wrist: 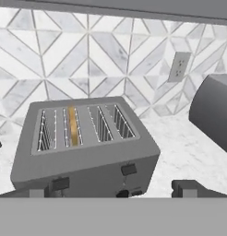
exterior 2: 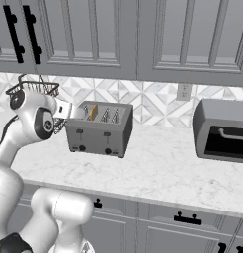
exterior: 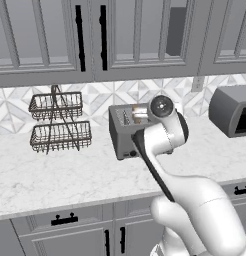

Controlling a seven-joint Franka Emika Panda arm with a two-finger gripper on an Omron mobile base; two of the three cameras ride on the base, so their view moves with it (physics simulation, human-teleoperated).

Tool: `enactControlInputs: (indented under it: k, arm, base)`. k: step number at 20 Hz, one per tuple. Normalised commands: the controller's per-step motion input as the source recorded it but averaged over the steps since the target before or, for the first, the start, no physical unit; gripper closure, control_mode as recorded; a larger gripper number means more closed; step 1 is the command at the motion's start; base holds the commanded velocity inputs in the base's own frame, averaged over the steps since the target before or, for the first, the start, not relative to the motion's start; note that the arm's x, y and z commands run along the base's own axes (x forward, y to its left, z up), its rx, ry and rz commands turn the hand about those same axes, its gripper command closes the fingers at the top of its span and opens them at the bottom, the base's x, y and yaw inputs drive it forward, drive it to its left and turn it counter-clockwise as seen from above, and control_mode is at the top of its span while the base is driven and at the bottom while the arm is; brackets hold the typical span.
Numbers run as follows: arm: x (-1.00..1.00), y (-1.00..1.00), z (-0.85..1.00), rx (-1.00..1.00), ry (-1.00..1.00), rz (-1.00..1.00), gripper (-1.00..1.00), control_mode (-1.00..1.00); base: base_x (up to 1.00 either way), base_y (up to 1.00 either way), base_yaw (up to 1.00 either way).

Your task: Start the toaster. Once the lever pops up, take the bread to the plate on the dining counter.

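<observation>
Jaws spread wide, gripper (wrist: 113,189) empty, poised before toaster (wrist: 85,147) at 12 o'clock; bread (wrist: 73,125) seated in slot, levers up, likely lining up the press.

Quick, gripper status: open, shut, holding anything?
Gripper: open, holding nothing, in front of the toaster; bread sits in its slot.
</observation>
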Motion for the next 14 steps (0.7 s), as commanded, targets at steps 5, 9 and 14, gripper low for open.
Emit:
enactControlInputs:
  k: [5, 9, 14]
  arm:
    - [0.25, 0.00, -0.12, 0.12, -0.03, 0.00, -1.00, -1.00]
    - [0.12, 0.10, -0.01, 0.15, 0.01, 0.07, -1.00, -1.00]
    - [0.12, 0.08, -0.28, 0.03, 0.12, 0.11, -1.00, -1.00]
  base:
    - [0.00, 0.00, 0.00]
    - [0.00, 0.00, 0.00]
    - [0.00, 0.00, 0.00]
